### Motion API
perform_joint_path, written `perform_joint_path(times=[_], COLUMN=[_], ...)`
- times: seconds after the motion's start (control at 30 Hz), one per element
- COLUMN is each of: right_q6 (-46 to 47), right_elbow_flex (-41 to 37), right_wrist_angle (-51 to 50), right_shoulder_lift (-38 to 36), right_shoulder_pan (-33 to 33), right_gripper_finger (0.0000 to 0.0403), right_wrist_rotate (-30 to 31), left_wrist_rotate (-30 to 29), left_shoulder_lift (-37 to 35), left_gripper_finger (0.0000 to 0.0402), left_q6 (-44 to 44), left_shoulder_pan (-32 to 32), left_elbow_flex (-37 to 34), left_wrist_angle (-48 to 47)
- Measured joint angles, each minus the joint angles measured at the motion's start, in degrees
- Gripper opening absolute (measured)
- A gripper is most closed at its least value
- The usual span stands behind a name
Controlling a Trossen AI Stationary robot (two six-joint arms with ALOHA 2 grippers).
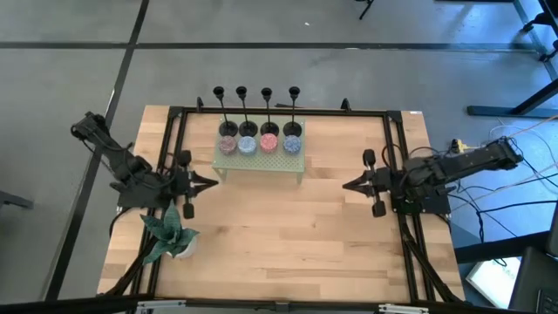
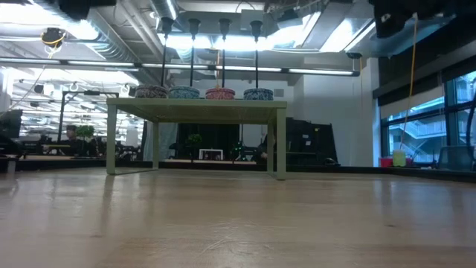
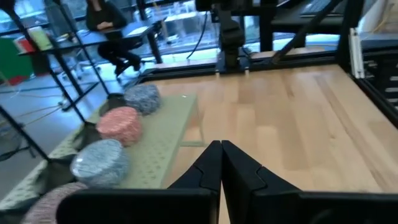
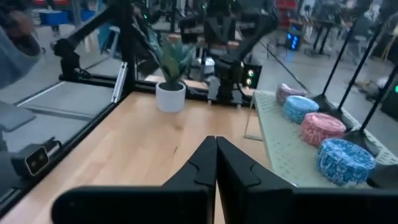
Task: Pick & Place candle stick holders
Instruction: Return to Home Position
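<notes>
Several slim black candle stick holders [image 1: 246, 109] stand upright in a row, their round bases on the far part of a pale green perforated stand [image 1: 261, 163] at the table's far middle. The low view shows their stems [image 2: 192, 52], and the right wrist view shows their bases [image 4: 324, 99]. Round speckled candles [image 1: 248, 145] sit in front of them on the stand. My left gripper [image 1: 209, 181] hovers shut near the stand's left end, pointing right. My right gripper [image 1: 349, 185] hovers shut to the stand's right, pointing left. Neither holds anything.
A potted plant [image 1: 170, 235] stands at the table's near left, also seen in the right wrist view [image 4: 170, 81]. Black frame rails [image 1: 279, 112] run along the table's far, left and right sides. Bare wood [image 1: 279, 235] lies between the grippers and toward the near edge.
</notes>
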Motion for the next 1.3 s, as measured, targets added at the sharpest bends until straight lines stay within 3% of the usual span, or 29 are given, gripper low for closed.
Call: perform_joint_path(times=[0.2,0.4,0.6,0.8,1.3], right_q6=[-1.5,-1.9,-0.8,-0.2,1.4], right_elbow_flex=[-9.3,-13.9,-17.3,-20.6,-27.4], right_wrist_angle=[7.3,8.8,8.6,8.5,8.8], right_shoulder_lift=[-6.1,-12.1,-16.7,-20.1,-26.8], right_shoulder_pan=[-2.2,-4.9,-7.2,-8.8,-13.0], right_gripper_finger=[0.0007,0.0007,0.0007,0.0007,0.0007], right_wrist_rotate=[-2.1,-2.6,-6.2,-6.2,-6.2], left_wrist_rotate=[0.7,1.0,5.1,9.4,11.6], left_shoulder_lift=[-5.2,-14.3,-25.1,-34.5,-35.1], left_gripper_finger=[0.0005,0.0001,0.0005,0.0001,0.0004], left_q6=[6.3,9.9,15.9,23.4,24.5], left_shoulder_pan=[0.0,0.0,0.0,0.0,0.1], left_elbow_flex=[-9.6,-16.1,-23.0,-25.7,-28.3], left_wrist_angle=[11.1,15.1,21.1,20.9,21.7])
